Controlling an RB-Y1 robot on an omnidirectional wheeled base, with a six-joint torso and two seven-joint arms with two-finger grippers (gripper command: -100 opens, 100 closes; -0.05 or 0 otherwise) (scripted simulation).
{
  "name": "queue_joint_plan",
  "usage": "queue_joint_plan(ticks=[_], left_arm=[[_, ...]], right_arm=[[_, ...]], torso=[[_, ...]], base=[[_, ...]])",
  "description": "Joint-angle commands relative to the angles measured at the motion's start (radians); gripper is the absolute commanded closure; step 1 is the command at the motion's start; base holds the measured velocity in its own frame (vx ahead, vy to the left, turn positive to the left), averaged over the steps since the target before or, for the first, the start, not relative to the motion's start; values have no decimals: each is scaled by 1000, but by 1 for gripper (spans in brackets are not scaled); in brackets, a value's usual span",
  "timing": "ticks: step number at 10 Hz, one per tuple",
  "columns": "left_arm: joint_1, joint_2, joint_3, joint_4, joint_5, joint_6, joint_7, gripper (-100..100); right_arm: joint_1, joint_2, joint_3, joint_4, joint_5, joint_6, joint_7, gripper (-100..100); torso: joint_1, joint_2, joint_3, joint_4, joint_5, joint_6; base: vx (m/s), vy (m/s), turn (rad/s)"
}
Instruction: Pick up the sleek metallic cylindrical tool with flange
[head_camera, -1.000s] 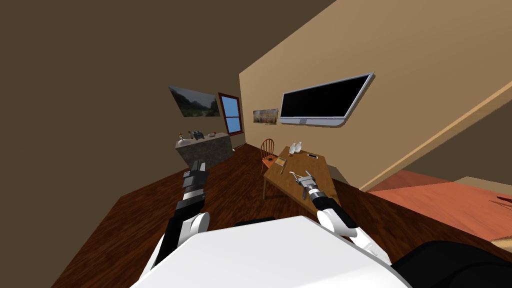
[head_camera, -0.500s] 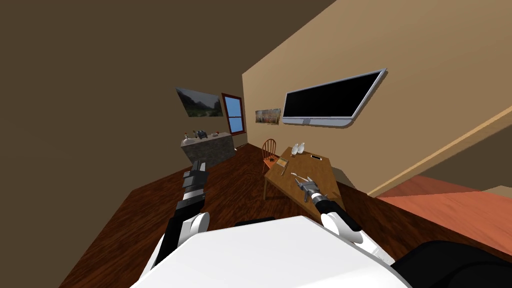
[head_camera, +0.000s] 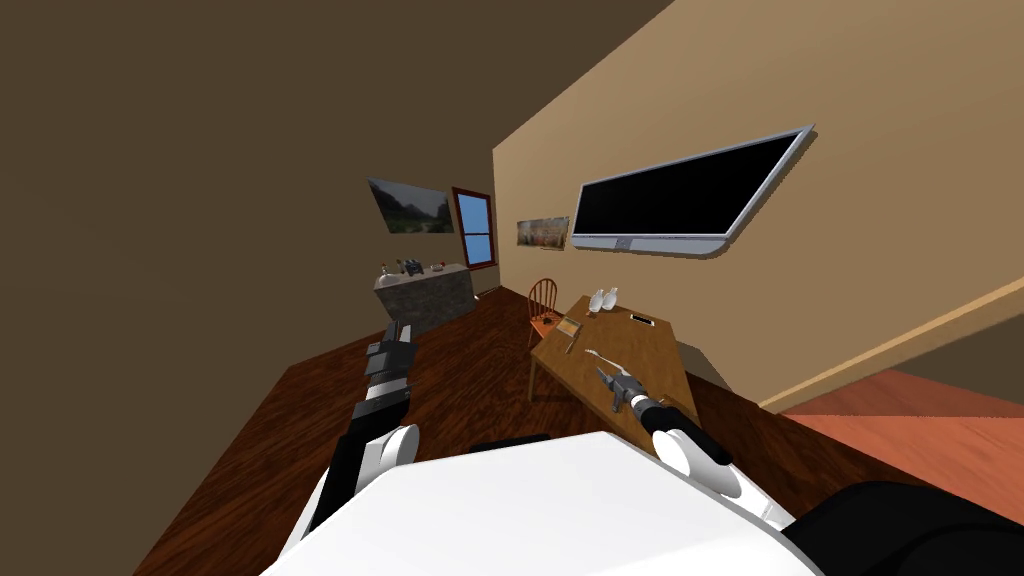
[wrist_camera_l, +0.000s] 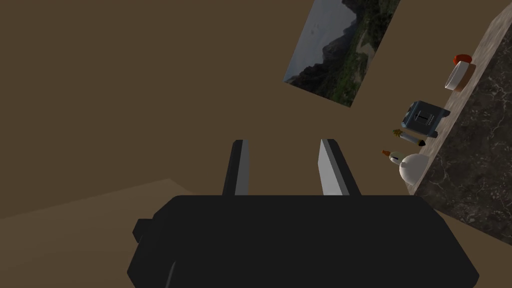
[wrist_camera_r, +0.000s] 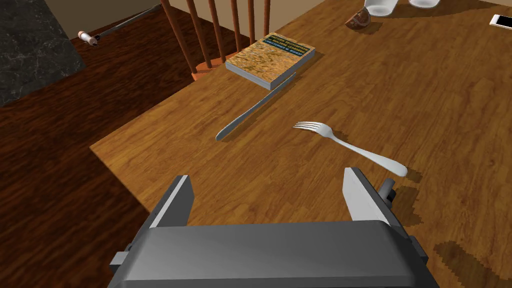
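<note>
Among items on wooden counter (wrist_camera_r: 440, 100), near to far: fork (wrist_camera_r: 350, 145), just ahead of right end effector (wrist_camera_r: 267, 176); knife (wrist_camera_r: 255, 107), between fork and counter edge; book (wrist_camera_r: 270, 57) at knife's tip; glass (wrist_camera_r: 380, 6). Right end effector wide open, empty, above counter. Left end effector (wrist_camera_l: 283, 142) open, empty.

I see a book (wrist_camera_r: 270, 59) lying flat near the wooden worktop's (wrist_camera_r: 440, 95) edge, a chair (wrist_camera_r: 204, 70) just behind it, and what may be a phone (wrist_camera_r: 501, 21) farther off.
</note>
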Motion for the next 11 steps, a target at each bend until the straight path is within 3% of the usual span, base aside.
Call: queue_joint_plan(ticks=[1,2,3,4,5,6,7,10,11], left_arm=[[0,0,0,0,0,0,0,0],[0,0,0,0,0,0,0,0],[0,0,0,0,0,0,0,0],[0,0,0,0,0,0,0,0],[0,0,0,0,0,0,0,0],[0,0,0,0,0,0,0,0],[0,0,0,0,0,0,0,0],[0,0,0,0,0,0,0,0],[0,0,0,0,0,0,0,0]], right_arm=[[1,5,-11,8,-29,40,-38,-100],[-2,-16,-7,46,-67,75,-71,-100],[-2,-16,-7,54,-81,75,-89,-100],[-5,-35,-4,90,-117,110,-122,-100],[-5,-35,-4,99,-131,110,-138,-100],[-9,-54,0,135,-159,145,-168,-100],[-9,-54,0,144,-181,145,-183,-100],[-18,-89,10,231,-274,211,-265,-100],[-18,-89,10,231,-274,212,-265,-100]], torso=[[0,0,0,0,0,0],[1,0,0,0,0,0],[1,-1,0,0,0,0],[1,-1,0,0,0,0],[0,-1,0,0,0,0],[1,-1,0,0,0,0],[0,-1,-1,0,0,0],[1,-1,0,0,0,0],[0,-1,-1,0,0,0]], base=[[1,-45,69],[11,-43,106],[6,-39,75],[3,-52,124],[4,-46,64],[16,-50,98],[13,-44,61],[6,-48,97],[11,-46,53]])
